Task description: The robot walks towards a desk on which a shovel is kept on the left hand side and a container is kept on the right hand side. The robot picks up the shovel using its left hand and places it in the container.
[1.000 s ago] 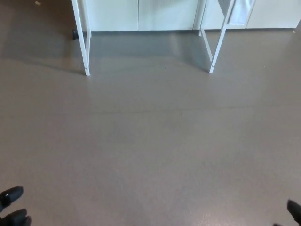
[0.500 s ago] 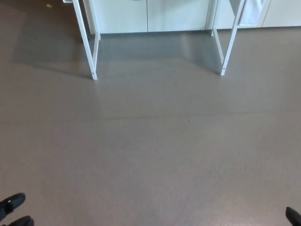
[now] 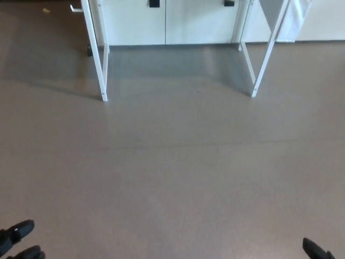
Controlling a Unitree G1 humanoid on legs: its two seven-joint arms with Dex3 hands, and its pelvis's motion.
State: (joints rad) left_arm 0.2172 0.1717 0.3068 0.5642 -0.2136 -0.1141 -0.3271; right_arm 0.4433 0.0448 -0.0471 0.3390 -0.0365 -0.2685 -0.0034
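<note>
Grey-brown floor (image 3: 172,178) fills nearly all of the head view, and only the white legs of the desk (image 3: 100,59) are seen at the top, with white cabinet doors (image 3: 161,21) behind them. The desktop itself is cut off by the upper edge, so neither the shovel nor the container can be seen; by the task they are judged to lie on that desk, shovel to the left and container to the right. The left hand (image 3: 19,240) is glimpsed at the lower left corner, with two dark fingertips apart and nothing held. Of the right hand (image 3: 315,251) only a dark tip is shown at the lower right, and its state cannot be told. The step in hand is judged to be the walk-up. It is best done by keeping the body centred between the two front legs, slowing as the desk is neared, and stopping with the shovel side within reach of the left arm.
</note>
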